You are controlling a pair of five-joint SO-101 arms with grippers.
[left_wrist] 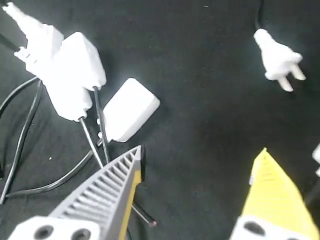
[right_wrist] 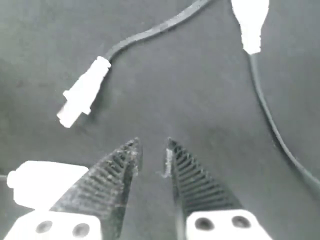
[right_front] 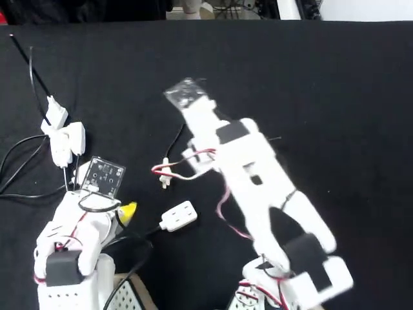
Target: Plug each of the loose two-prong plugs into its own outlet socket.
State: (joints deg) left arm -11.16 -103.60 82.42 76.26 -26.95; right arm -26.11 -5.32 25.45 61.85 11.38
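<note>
A loose white two-prong plug (right_front: pixel 166 173) lies mid-table on a black cable; in the left wrist view the plug (left_wrist: pixel 277 57) shows its two prongs. A white outlet socket (right_front: pixel 179 216) sits just right of my left gripper (right_front: pixel 124 210). That left gripper (left_wrist: pixel 200 152) is open, with grey and yellow fingers and nothing between them. A cluster of white plugs and adapter blocks (right_front: pixel 64 137) lies ahead of it at the left. My right gripper (right_front: pixel 187 95) is stretched far up the table; its fingers stand slightly apart (right_wrist: pixel 151 150) over bare cloth, near a corded white plug (right_wrist: pixel 82 92).
Black cloth covers the table (right_front: pixel 335 97). Black cables (right_front: pixel 19 161) loop at the left edge. Red and white wires (right_front: pixel 187 165) hang from the right arm near the loose plug. Another white plug end (right_wrist: pixel 251 22) and a white block (right_wrist: pixel 40 182) show beside the right gripper.
</note>
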